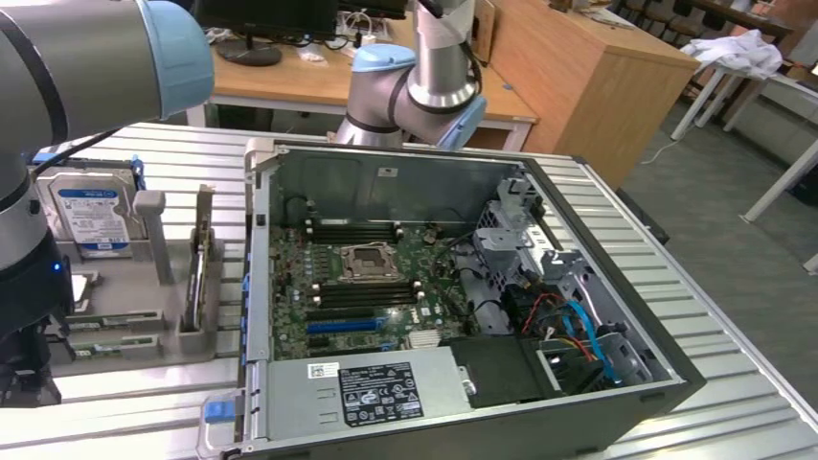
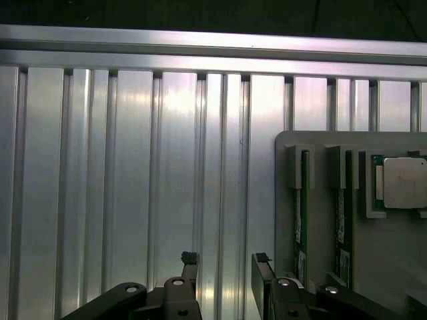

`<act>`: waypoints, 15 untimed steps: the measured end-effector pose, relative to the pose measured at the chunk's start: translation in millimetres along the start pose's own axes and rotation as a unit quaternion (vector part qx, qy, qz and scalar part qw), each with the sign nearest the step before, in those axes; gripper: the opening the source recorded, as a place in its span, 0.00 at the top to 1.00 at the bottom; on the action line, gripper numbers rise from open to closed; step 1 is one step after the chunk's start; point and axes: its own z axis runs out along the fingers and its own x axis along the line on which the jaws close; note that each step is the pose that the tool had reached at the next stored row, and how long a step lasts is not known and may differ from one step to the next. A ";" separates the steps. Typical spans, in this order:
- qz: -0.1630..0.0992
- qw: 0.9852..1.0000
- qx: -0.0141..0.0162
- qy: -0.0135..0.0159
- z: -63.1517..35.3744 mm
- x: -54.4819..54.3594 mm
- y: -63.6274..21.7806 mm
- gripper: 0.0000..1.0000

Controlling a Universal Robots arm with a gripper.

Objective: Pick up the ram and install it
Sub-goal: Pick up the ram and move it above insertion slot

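Here we see the gripper (image 2: pixel 225 261) open and empty over the ribbed table (image 2: pixel 133 167), with the ram (image 2: pixel 299 220) standing on edge in a slot of the grey tray (image 2: pixel 320 200), just beside one finger and apart from it.

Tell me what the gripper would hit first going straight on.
Probably the ribbed table, just beside the tray holding the ram. One finger sits close to the tray's edge and might clip it; depth is unclear.
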 end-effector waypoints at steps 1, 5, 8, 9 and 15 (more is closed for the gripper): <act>0.000 1.000 0.000 0.000 0.0 0.0 0.0 0.56; 0.000 1.000 0.000 0.000 0.0 0.0 0.0 0.56; 0.000 1.000 0.000 0.000 0.0 0.0 0.0 0.56; 0.000 1.000 0.000 0.000 0.0 0.0 0.0 0.56; 0.000 1.000 0.000 0.000 0.1 -1.7 0.0 0.56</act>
